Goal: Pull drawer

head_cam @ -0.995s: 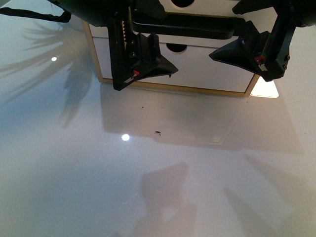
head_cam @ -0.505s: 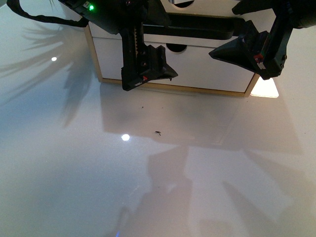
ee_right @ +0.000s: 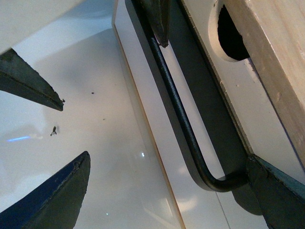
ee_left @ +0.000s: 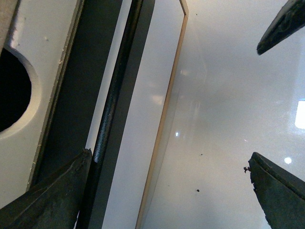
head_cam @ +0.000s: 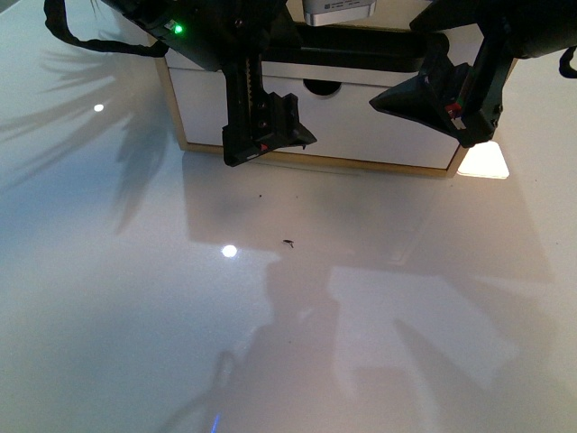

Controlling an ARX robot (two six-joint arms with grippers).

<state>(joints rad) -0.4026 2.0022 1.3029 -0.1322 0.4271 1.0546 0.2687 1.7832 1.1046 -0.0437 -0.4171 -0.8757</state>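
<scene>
- Glossy white table (head_cam: 135,298) is filling most of the front view, throwing back lamp glints and arm shadows. A low white cabinet with a light wood frame (head_cam: 361,164) is sitting at its far edge.
- The drawer (ee_right: 257,109) is sitting in the cabinet's upper slot, its black bar handle (head_cam: 361,47) running across the front, just above a plain notched front (head_cam: 379,122) with no handle.
- The left claw (ee_left: 169,157) is standing wide open. One finger (ee_left: 52,195) is reaching into the recess behind the bar, seemingly touching it, while the other is hanging out over the table. I judge this a hook hold for dragging, not a pinch.
- The right claw (ee_right: 167,157) is likewise gaping and gripping nothing, with one finger (ee_right: 281,191) sitting at the bar's bent end.
- The two are taking the bar towards opposite ends, probably so the drawer is travelling straight instead of skewing and jamming.
- Light wood is showing along the cabinet's top in the right wrist view; whether the drawer is standing partly out, I cannot tell.
- Only a few dark specks (head_cam: 288,242) are lying on the table in front, so I am seeing nothing blocking the pull.
</scene>
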